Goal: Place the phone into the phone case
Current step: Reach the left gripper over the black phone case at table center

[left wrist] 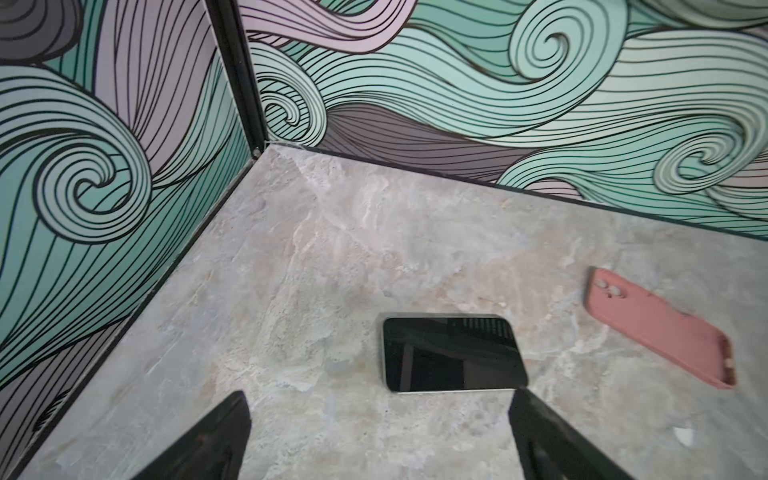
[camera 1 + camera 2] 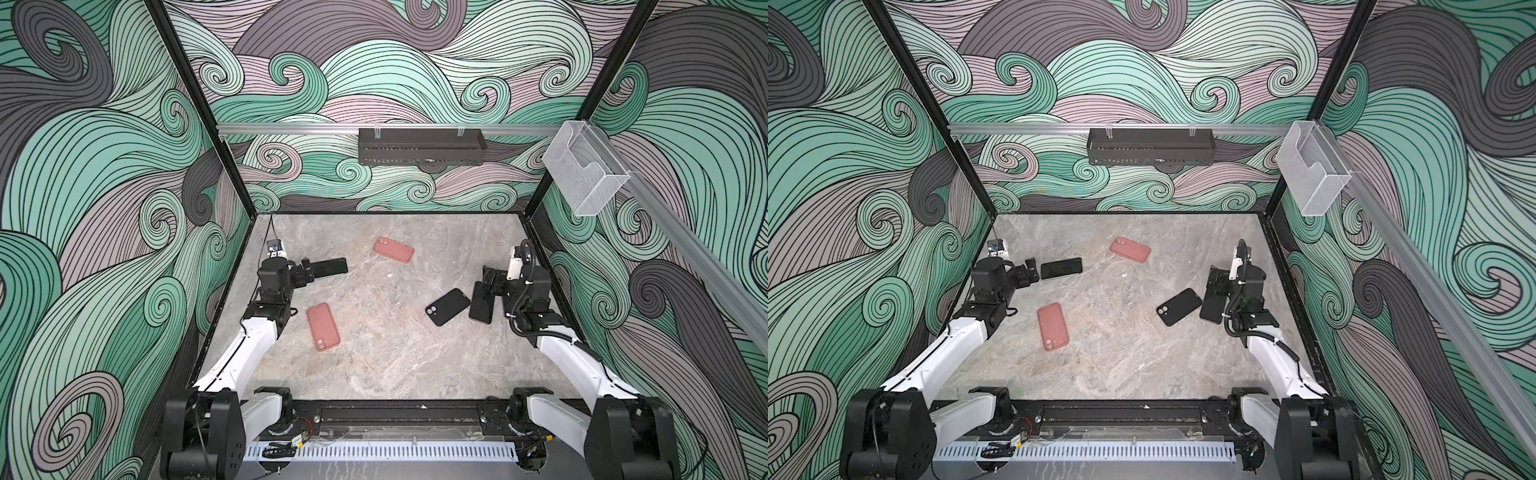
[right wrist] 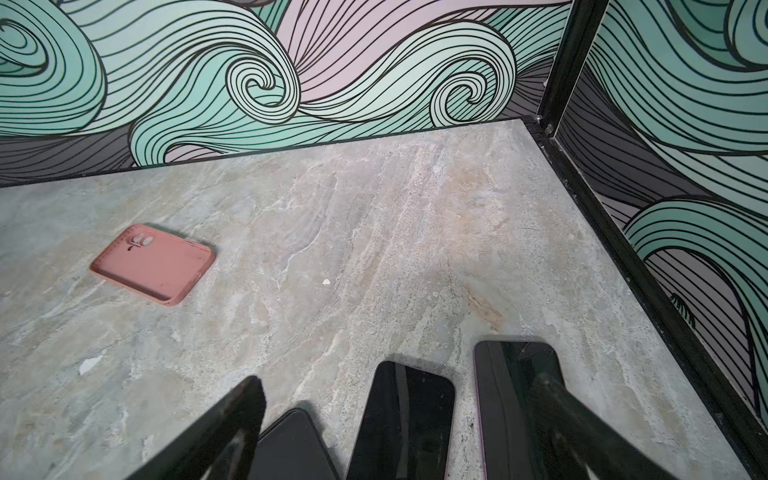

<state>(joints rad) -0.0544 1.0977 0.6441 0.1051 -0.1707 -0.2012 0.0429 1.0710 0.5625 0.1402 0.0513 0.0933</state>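
While both hands are held with fingers spread, the phone (image 1: 453, 353) is shown lying flat and screen up on the worktop (image 2: 395, 357), just ahead of the left hand (image 1: 379, 397), which clamps nothing. A pale rim is seen around its dark screen.

A pink case (image 2: 393, 249) is laid open side up, camera holes showing, to the right of the phone and nearer the back wall, apart from it. A second pink case (image 2: 323, 326) is laid the same way closer to the robot's base, beside the left arm.

On the right side, a black case (image 2: 448, 306) is laid open side up; it is empty. A dark phone (image 2: 481, 309) is placed just beside it, partly under the right hand (image 3: 399, 380), whose fingers are also set wide apart and grip nothing. In the right wrist view, three dark slabs are seen side by side below that hand; they cannot be told apart there.

A black tray (image 2: 422, 145) is hung on the back wall, and a clear box (image 2: 586, 174) is mounted on the right wall.
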